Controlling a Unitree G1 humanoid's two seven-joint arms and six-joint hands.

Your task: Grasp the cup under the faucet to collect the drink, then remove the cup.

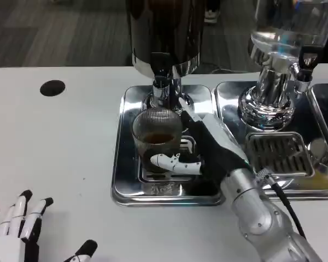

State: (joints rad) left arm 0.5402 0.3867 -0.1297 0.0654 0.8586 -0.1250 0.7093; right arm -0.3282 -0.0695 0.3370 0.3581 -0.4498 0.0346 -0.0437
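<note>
Right hand: wrapped around the cup from the picture's right side, not yet gripping it; one white finger lies across the front of the glass low down, the black palm presses against the cup's right side.
Right forearm: silver, rising from the lower right corner toward the tray.
Cup: clear ribbed glass, upright, holding a shallow layer of brown drink; it stands on the left drip tray, directly below the faucet.
Faucet: chrome spout hanging from the dark dispenser, its tip just above the cup's rim.
Left hand: resting on the white table at the lower left corner, fingers spread apart, holding nothing, well apart from the cup.
Second dispenser: clear tank on a chrome base, standing on its own tray to the right.
Black round mark: on the table, far left of the trays.
</note>
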